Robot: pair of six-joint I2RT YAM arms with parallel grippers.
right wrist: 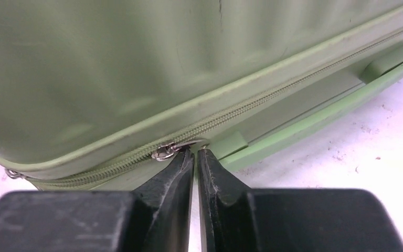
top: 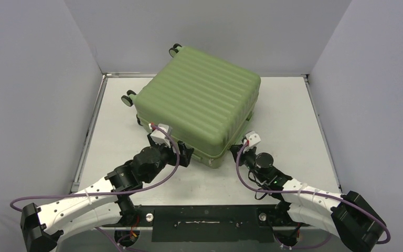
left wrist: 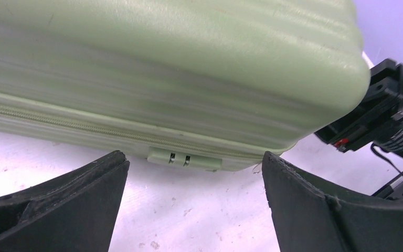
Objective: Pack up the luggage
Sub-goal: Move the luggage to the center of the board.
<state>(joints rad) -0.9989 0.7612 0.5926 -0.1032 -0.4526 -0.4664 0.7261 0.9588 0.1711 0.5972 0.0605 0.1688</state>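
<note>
Your worktop (top: 294, 131) is carrying the luggage (top: 202, 105), which is lying flat and closed with its ribbed shell facing up. It is sitting toward the far middle and is turned so that one corner is pointing at the arms. Its wheels (top: 174, 50) are sticking out at the far-left end.

Your left arm (top: 99, 191) is reaching in from the near left and your right arm (top: 299, 191) from the near right. Both are meeting the luggage along its near sides.

Your left hand (top: 185, 152) is standing with its fingers (left wrist: 84, 199) spread wide apart and is gripping nothing. It is facing the luggage's side wall well above the worktop. The small lock (left wrist: 184, 158) is sitting between the fingers in the left wrist view, and they are not touching it.

Your right hand (right wrist: 195, 152) is pressing up against the near-right side. Its fingers (right wrist: 173, 178) are drawn almost together, leaving only a thin slit between them. Their tips are sitting right at the zipper (right wrist: 273, 97), with the handle (right wrist: 320, 115) running just below it.

The metal zipper pull (right wrist: 169, 150) is lying against the left fingertip. You cannot tell from the right wrist view whether the tab is actually being pinched between the tips.
</note>
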